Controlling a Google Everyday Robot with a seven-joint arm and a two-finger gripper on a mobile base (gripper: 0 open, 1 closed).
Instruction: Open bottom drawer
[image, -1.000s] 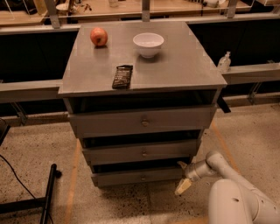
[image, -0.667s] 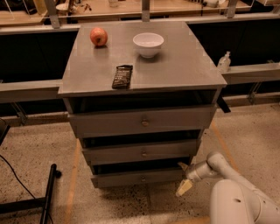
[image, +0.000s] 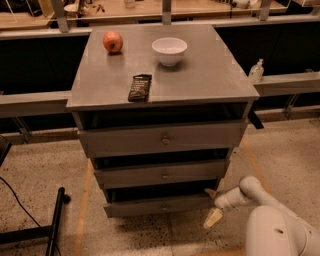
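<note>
Three fronts stack under the tabletop (image: 200, 75) front edge. The bottom drawer (image: 140, 208) is the lowest, long axis running left-right, knob (image: 164, 206) dead centre. The gripper (image: 211, 205) sits at its right end, below the front right corner, looks spread open and empty, so the knob's off to its left.

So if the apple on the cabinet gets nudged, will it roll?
Probably: the apple is round and sits loose on the flat cabinet top, so a nudge could roll it. It looks firm, not fragile. The gripper is low, beside the bottom drawer.
</note>
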